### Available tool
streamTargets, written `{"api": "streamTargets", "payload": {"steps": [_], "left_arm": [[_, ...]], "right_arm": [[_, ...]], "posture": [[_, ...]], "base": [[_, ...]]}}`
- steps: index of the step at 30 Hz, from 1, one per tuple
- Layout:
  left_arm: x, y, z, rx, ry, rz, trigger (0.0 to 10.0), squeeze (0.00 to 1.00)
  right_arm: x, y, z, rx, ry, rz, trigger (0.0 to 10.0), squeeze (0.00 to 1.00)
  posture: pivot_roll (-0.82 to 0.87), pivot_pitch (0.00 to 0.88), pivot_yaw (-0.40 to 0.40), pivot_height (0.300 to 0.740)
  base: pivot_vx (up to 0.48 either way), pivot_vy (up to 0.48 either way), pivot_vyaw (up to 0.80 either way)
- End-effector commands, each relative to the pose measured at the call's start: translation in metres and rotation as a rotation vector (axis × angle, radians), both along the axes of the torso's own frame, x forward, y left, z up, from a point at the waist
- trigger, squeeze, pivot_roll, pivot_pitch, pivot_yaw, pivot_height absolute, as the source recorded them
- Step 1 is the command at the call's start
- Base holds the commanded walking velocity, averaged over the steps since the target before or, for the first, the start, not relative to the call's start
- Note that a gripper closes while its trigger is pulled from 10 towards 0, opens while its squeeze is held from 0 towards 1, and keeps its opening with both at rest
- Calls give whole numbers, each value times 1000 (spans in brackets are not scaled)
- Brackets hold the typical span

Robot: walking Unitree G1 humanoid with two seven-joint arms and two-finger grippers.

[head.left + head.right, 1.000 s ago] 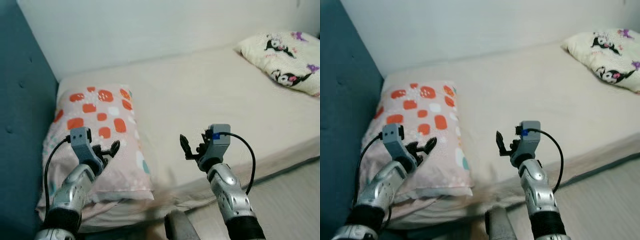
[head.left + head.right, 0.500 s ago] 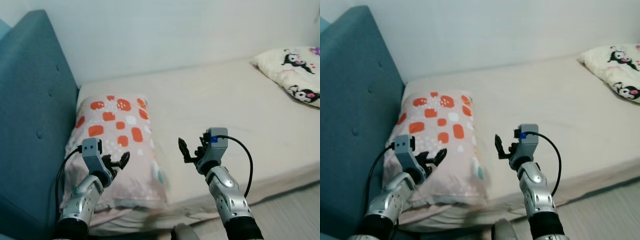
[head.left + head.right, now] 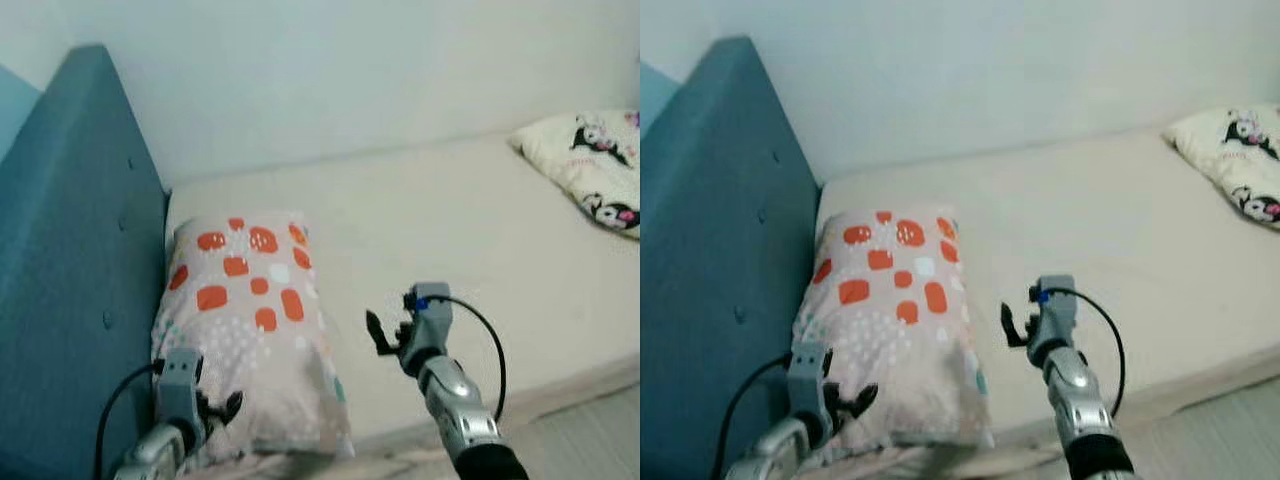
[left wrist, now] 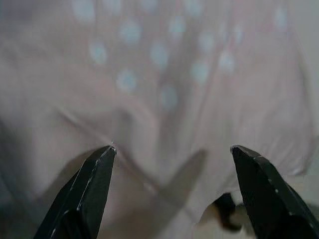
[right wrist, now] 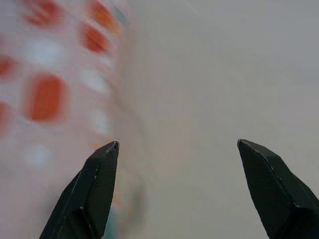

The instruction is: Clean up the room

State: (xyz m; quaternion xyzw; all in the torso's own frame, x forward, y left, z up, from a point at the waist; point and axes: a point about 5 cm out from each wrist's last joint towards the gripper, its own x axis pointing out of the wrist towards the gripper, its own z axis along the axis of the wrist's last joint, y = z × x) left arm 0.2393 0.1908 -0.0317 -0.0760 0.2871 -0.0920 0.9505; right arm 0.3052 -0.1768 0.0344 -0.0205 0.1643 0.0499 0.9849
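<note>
Since earlier: head view has risen, arms sit lower in frame | bed | spotted pillow by headboard | cartoon pillow at far end | left gripper jaws apart over spotted pillow's near edge; right gripper jaws apart above mattress | advice: grip a firm fold of cover, lift evenly.

A pale pink pillow with orange blotches and white dots lies beside a teal headboard, on a cream bed bearing a black-and-pink cartoon-print pillow.
</note>
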Motion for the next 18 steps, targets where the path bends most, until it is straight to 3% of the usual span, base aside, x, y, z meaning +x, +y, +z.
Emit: {"api": "streamTargets", "payload": {"steps": [1, 2, 6, 12, 16, 18], "left_arm": [[-9, 8, -8, 35, 54, 9, 10000, 0], [-16, 10, -15, 66, 112, 25, 10000, 0], [-27, 14, -25, 106, 182, 44, 10000, 0], [-37, 20, -32, 152, 227, 60, 10000, 0], [-43, 23, -36, 184, 244, 51, 10000, 0], [-52, 23, -41, 198, 276, 15, 10000, 0]], "right_arm": [[-9, -8, -13, -34, 54, -26, 10000, 0], [-15, -15, -22, -80, 96, -34, 10000, 0], [-25, -23, -35, -141, 164, -43, 10000, 0], [-36, -29, -47, -223, 229, -42, 10000, 0], [-47, -35, -60, -245, 302, -68, 10000, 0], [-62, -50, -71, -245, 374, -152, 10000, 0]], "posture": [[-190, 83, 24, 740], [-192, 80, 22, 740], [-191, 76, 20, 740], [-195, 73, 20, 740], [-191, 67, 15, 740], [-194, 65, 16, 740]], "base": [[0, 0, 0], [-431, 0, 0], [-468, 0, 0], [-480, 0, 0], [-131, 0, 0], [0, 0, 0]]}}
